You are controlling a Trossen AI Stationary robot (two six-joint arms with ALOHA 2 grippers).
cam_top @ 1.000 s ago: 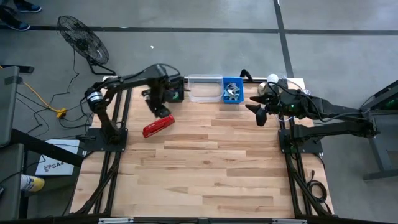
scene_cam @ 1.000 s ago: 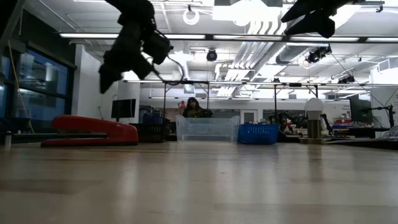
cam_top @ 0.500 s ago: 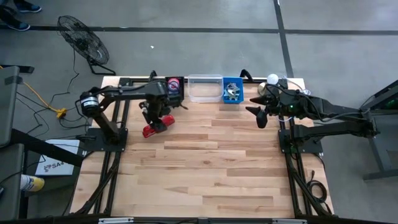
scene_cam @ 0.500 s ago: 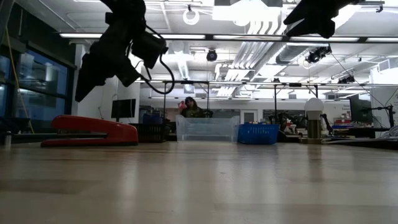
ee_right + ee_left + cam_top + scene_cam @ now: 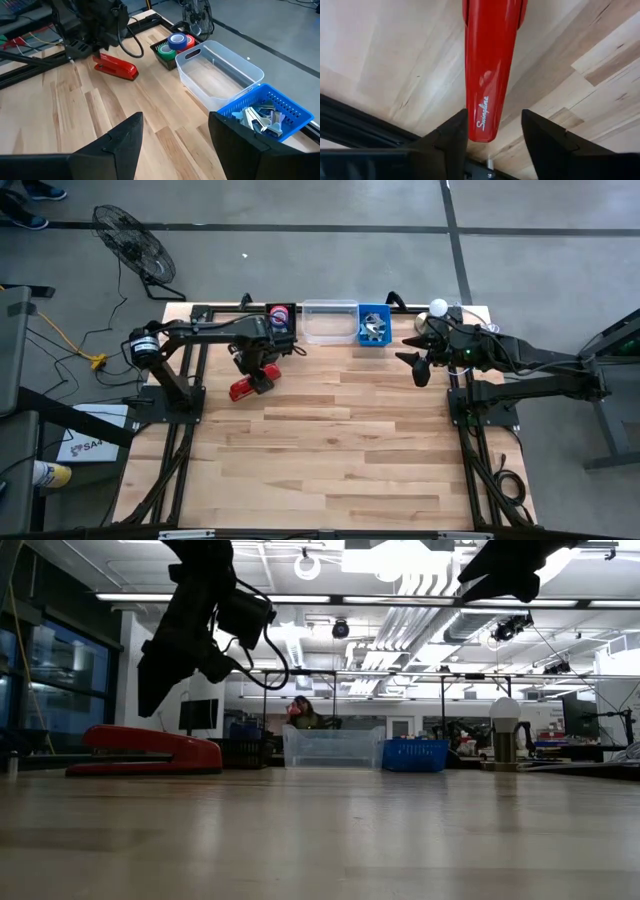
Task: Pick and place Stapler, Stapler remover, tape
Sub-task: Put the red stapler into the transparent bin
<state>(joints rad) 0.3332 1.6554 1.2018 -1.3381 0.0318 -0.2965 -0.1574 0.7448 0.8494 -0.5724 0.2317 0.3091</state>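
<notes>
One red stapler point(image 5: 253, 383) lies flat on the table's point(image 5: 340, 450) far-left part. The left gripper point(image 5: 492, 130) hovers just above its end, fingers spread on either side, not touching. Behind it stand three bins: a dark tray of tape rolls point(image 5: 176, 44), one clear bin point(image 5: 329, 322), and one blue basket point(image 5: 374, 326). The right gripper point(image 5: 172, 131) waits spread, high near the basket. The low view shows a person point(image 5: 304, 713) beyond.

White script reading "Swingline" runs along the top of the red stapler point(image 5: 490, 65).
</notes>
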